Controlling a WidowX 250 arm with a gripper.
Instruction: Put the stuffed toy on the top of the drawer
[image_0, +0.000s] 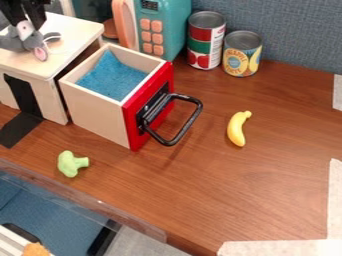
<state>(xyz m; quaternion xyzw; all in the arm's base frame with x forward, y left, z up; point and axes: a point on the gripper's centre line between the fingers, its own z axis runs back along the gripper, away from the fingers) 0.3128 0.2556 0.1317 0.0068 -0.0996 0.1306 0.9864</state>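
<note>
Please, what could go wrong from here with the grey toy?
The pincer is right at the grey toy, so moving away might drag it along. Beside the cabinet top, the drawer stands open; a toy dragged that way could perhaps fall in.

- The end effector (25, 22) is cut by the top edge; it hides one part of the stuffed toy (39, 44).
- The cabinet (67, 30) is cut by the left edge.
- The toy microwave (167, 25) is cut by the top edge.
- The orange thing (35, 249), cut by the bottom edge, is not possible to identify.
</note>
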